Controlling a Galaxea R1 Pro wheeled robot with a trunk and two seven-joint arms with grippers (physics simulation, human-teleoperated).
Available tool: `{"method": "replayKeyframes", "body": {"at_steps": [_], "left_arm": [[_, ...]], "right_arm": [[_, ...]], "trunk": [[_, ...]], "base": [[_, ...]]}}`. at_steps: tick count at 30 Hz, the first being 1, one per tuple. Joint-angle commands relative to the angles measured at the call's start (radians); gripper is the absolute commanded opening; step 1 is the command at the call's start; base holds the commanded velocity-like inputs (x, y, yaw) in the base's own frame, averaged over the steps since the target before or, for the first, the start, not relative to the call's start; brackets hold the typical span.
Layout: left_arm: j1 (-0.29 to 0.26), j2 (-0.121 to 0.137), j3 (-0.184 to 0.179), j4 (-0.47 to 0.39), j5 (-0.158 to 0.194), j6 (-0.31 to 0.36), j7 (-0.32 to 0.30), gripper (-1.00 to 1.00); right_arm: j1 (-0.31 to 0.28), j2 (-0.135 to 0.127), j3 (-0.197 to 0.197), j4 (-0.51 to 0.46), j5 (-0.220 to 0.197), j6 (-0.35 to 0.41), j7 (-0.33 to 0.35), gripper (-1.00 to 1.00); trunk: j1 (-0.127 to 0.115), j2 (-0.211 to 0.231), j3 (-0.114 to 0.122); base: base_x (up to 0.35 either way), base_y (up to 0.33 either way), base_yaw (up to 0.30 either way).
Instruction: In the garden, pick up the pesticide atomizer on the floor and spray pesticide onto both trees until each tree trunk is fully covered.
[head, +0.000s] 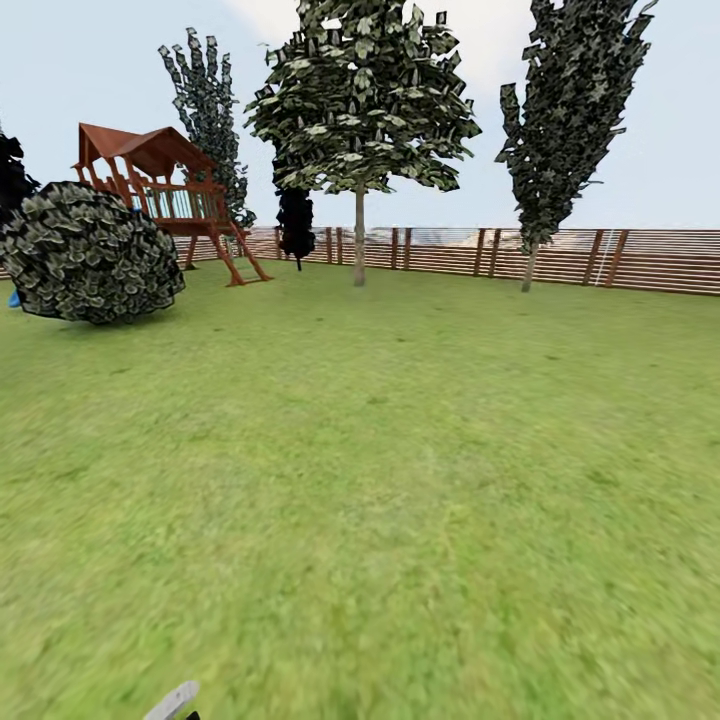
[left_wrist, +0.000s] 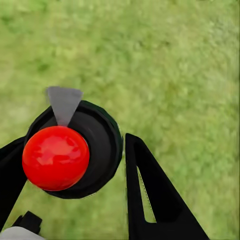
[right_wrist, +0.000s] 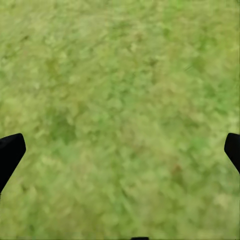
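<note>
The left end effector (left_wrist: 75, 170) is clamped on the pesticide atomizer (left_wrist: 87, 150), whose red knob (left_wrist: 55, 157) faces up at the wrist camera and grey nozzle (left_wrist: 64, 104) points out sideways. The right end effector (right_wrist: 120, 152) hangs wide apart above the grass, holding nothing. Ahead, a round bush (head: 88, 252) sits in front of a wooden playhouse (head: 165, 195); right of the playhouse stands a leafy tree (head: 358, 110) before the slatted fence (head: 650, 258).

Green grass lawn (head: 380, 480) fills the frame; round bush (head: 88, 252) and wooden playhouse (head: 165, 195) stand upper left.
</note>
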Motion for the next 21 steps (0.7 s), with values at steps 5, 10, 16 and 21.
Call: {"method": "replayKeyframes", "body": {"at_steps": [5,10,16,21], "left_arm": [[-0.001,0.002,-0.008,-0.001,0.009,-0.009,0.005,-1.00],[-0.001,0.002,-0.008,-0.001,0.009,-0.008,0.005,-1.00],[-0.001,0.002,-0.008,-0.001,0.009,-0.009,0.006,-1.00],[-0.001,0.002,-0.005,-0.006,0.010,-0.009,0.004,-1.00]], "right_arm": [[0.000,0.000,-0.003,0.001,-0.011,-0.001,0.009,1.00],[0.000,0.000,-0.003,0.001,-0.011,-0.001,0.009,1.00],[-0.001,0.000,-0.003,0.001,-0.011,-0.001,0.009,1.00],[-0.001,0.000,-0.003,0.000,-0.011,-0.001,0.009,1.00]], "trunk": [[0.001,-0.002,-0.002],[0.001,-0.002,-0.002],[0.001,-0.002,-0.002],[0.001,-0.002,-0.002]], "base": [[0.335,0.000,0.000],[0.335,0.000,0.000],[0.335,0.000,0.000],[0.335,0.000,0.000]]}}
